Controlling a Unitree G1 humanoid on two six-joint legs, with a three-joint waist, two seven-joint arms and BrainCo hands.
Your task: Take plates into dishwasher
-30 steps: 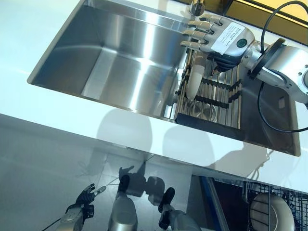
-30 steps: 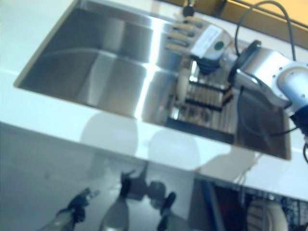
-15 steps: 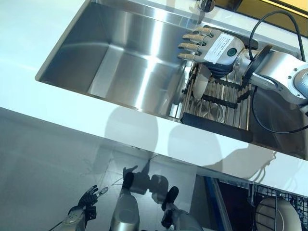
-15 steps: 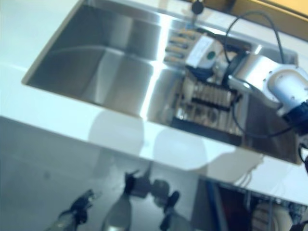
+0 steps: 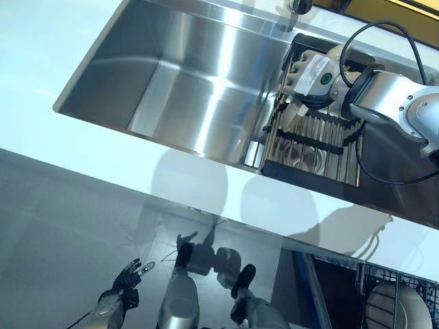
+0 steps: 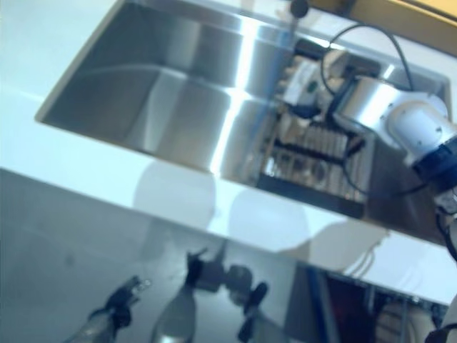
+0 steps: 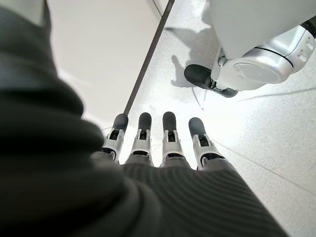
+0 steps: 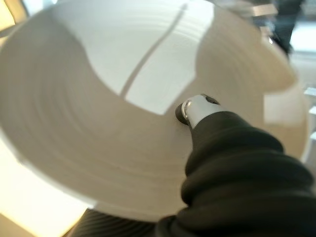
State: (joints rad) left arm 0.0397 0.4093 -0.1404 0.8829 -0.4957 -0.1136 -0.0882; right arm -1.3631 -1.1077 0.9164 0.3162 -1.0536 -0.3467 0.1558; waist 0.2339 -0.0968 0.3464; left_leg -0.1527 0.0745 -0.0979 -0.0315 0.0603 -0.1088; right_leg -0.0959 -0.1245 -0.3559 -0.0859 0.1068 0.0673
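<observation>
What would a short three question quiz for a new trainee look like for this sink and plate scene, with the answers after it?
1. True or false: the right hand is at the plate standing in the rack in the sink.
2. Where is the left hand? A) over the sink B) low, near the floor C) on the plate
3. Fill in: the other plate sits in the ____ at the lower right.

Key: 1 true; 2 B; 3 dishwasher

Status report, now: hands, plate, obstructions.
Right hand at plate in sink rack, thumb on its face, grip unconfirmed. Left hand open, idle. Nothing blocking.
</observation>
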